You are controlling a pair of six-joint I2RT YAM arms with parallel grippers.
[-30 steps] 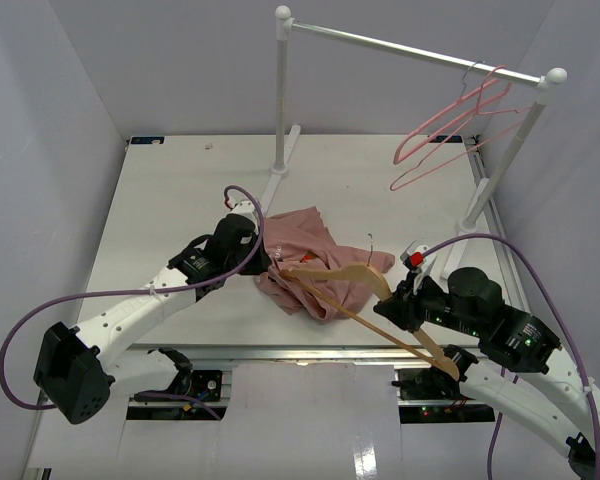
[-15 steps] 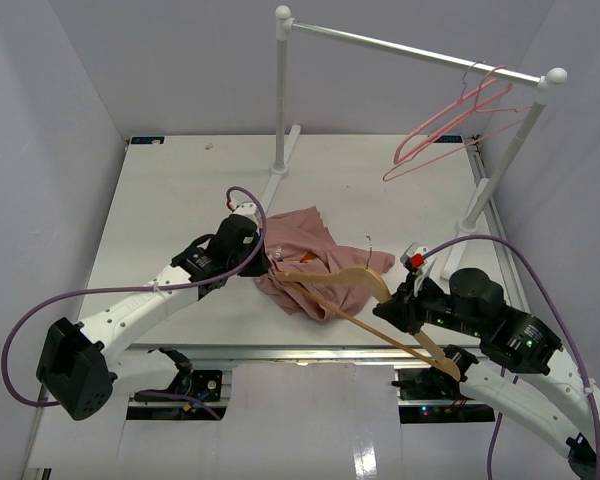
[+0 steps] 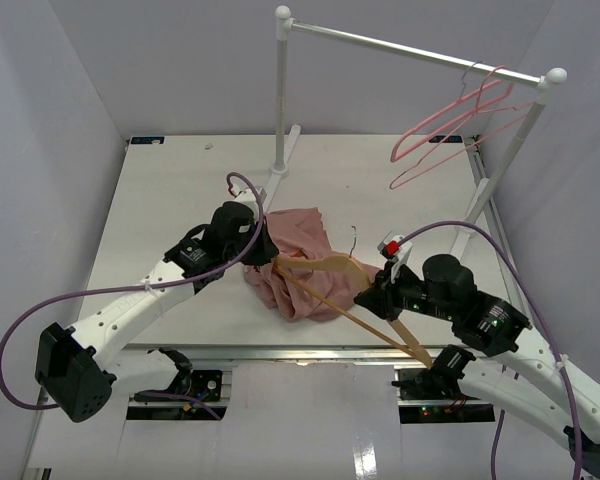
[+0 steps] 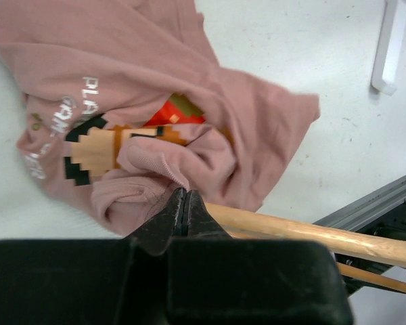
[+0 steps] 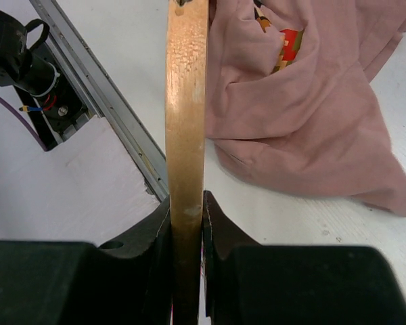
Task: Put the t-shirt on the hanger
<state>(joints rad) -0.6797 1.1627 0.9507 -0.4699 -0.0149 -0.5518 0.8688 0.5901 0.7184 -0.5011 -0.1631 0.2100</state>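
The small dusty-pink fabric t-shirt lies bunched mid-worktop, towards the near edge; the light tan wooden hanger pokes one arm into the heap. The left gripper is pinched tight on a fold of cloth; the right gripper clamps the hanger's near arm, its jaws narrow with wood between. Risk: the thin pinch could slip, or the arm could snag a crease rather than enter the hem, dragging the heap along. The hanger's far end is buried; which opening it meets, I cannot tell.

hanger end beyond right wrist view's edge
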